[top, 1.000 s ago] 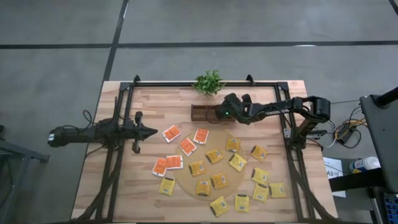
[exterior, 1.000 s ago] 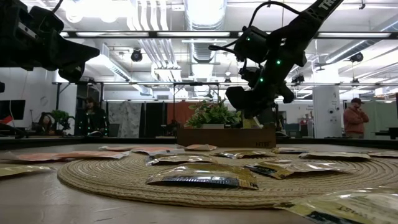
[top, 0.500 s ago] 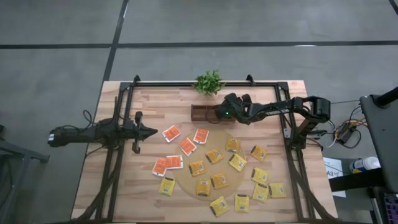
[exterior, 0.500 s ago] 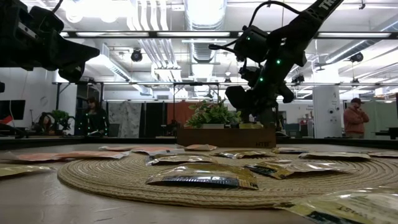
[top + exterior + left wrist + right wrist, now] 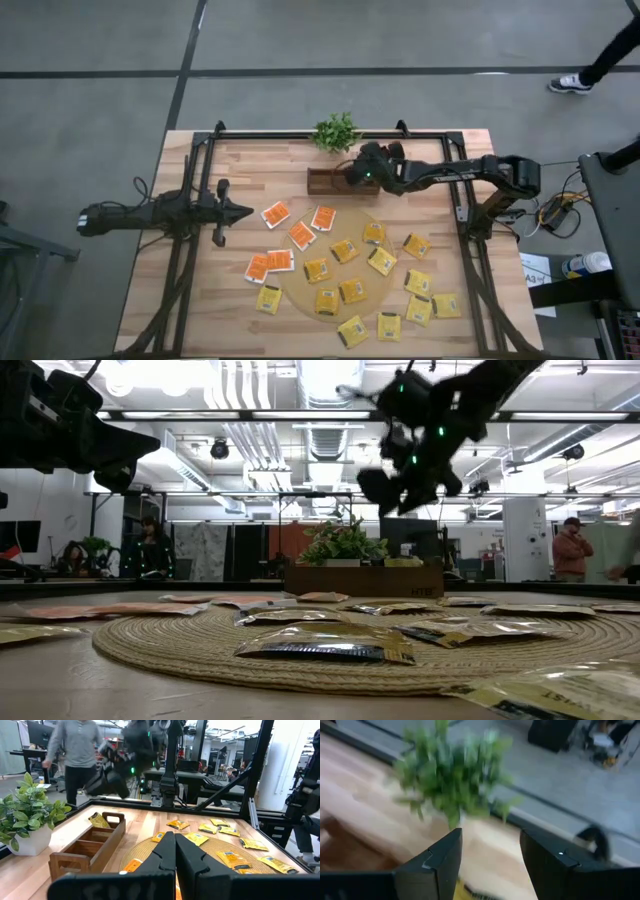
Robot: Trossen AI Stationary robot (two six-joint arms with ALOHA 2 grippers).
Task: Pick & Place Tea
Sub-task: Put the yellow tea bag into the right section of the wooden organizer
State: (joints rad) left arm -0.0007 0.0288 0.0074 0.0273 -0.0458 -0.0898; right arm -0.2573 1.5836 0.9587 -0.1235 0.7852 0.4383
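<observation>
The tea is many small flat square packets (image 5: 345, 250) lying flat and scattered across the table's near half. Five orange-red ones with white edging (image 5: 301, 235) cluster toward nine o'clock of the spread, two of them overlapping side by side (image 5: 270, 264). Yellow packets with a dark centre mark fill the middle and fan out toward four and six o'clock (image 5: 417, 309), mostly apart from one another. One more yellow packet (image 5: 98, 820) stands tilted inside the wooden box's end compartment, at twelve o'clock.
</observation>
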